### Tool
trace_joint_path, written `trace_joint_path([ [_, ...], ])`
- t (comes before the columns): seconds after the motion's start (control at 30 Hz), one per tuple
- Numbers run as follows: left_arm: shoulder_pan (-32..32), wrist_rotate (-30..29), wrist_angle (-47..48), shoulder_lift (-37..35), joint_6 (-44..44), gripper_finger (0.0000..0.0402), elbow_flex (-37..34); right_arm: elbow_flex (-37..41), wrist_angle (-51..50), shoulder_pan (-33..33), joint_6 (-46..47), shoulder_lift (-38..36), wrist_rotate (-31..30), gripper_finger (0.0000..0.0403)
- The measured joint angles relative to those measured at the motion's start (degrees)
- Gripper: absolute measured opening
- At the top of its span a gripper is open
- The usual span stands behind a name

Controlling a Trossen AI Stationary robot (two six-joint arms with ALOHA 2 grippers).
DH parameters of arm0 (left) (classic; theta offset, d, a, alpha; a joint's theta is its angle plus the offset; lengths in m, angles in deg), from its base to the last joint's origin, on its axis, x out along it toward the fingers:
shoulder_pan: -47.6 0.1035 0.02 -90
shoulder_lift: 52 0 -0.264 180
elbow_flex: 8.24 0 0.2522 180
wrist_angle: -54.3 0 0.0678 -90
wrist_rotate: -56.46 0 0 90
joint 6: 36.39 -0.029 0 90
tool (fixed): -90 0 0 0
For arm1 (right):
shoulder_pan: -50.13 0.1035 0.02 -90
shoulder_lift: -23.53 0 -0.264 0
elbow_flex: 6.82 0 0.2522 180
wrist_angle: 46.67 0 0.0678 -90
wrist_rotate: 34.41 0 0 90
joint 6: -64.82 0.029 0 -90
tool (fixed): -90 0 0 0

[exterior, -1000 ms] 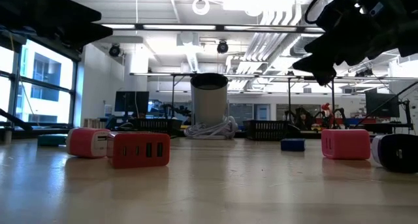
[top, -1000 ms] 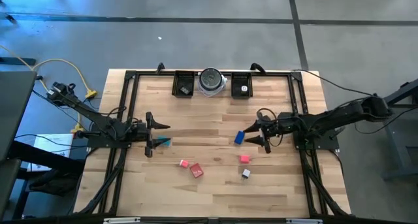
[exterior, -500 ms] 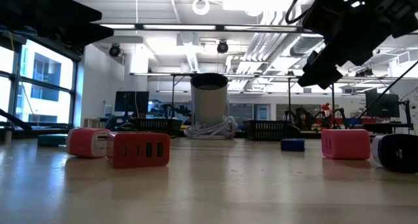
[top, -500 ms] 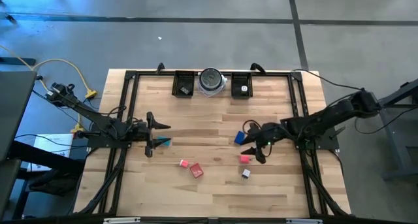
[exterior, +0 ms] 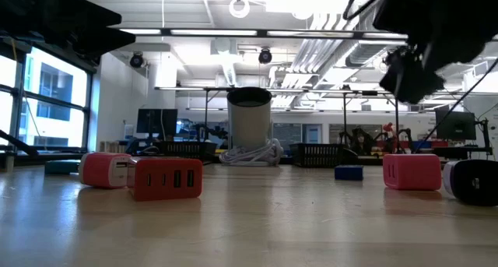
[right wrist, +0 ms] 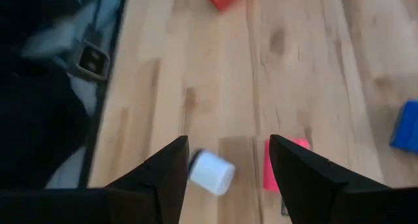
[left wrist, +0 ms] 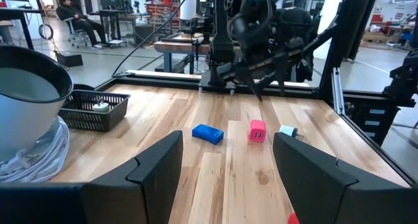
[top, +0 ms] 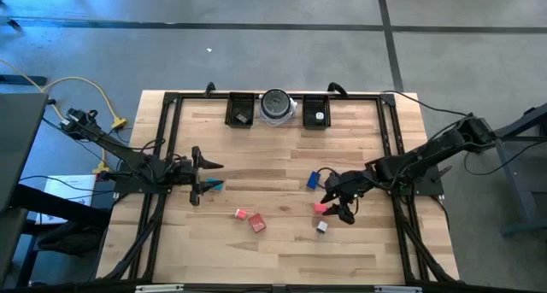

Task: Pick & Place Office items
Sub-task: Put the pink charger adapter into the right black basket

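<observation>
Small office items lie on the wooden table: a teal piece (top: 214, 186), a blue one (top: 314, 180), a pink one (top: 320, 208), a black-and-white one (top: 322, 227), a small pink one (top: 241, 213) and a red one (top: 257, 224). My right gripper (top: 337, 206) hangs open, tipped downward, just above the pink piece (right wrist: 281, 165) and the white-ended piece (right wrist: 211, 172), touching neither. My left gripper (top: 214, 176) stands open and level at the table's left. The teal piece sits on the table just on the near side of it.
Two black trays (top: 240, 111) (top: 317, 112) flank a round silver-grey dish (top: 276, 105) at the table's far edge, each with a small item inside. A black frame (top: 171, 139) runs around the tabletop. Bare wood stretches along the near edge.
My right gripper has swung toward the table's near edge, and has tipped from nearly level to pointing downward. It now hangs over the pink piece. No item has moved.
</observation>
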Motion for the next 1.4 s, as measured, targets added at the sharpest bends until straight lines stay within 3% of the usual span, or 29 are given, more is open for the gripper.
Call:
trace_joint_path([
  [0.2,0.00,-0.02,0.02,0.00,0.12,0.0232,0.00,-1.26,-2.25,-0.02,-1.23,6.83,-0.54,0.0199],
  [0.5,0.00,-0.04,0.02,0.09,1.54,0.0232,0.02,-10.78,-12.26,0.09,-7.19,16.05,-4.28,0.0199],
  [0.73,0.00,-0.09,0.17,1.36,1.54,0.0232,0.06,-12.13,-14.87,1.23,-8.72,16.30,-9.28,0.0199],
  [1.4,0.00,-0.08,0.02,1.95,1.95,0.0232,0.07,-12.17,-15.69,1.55,-5.79,16.30,-6.38,0.0199],
])
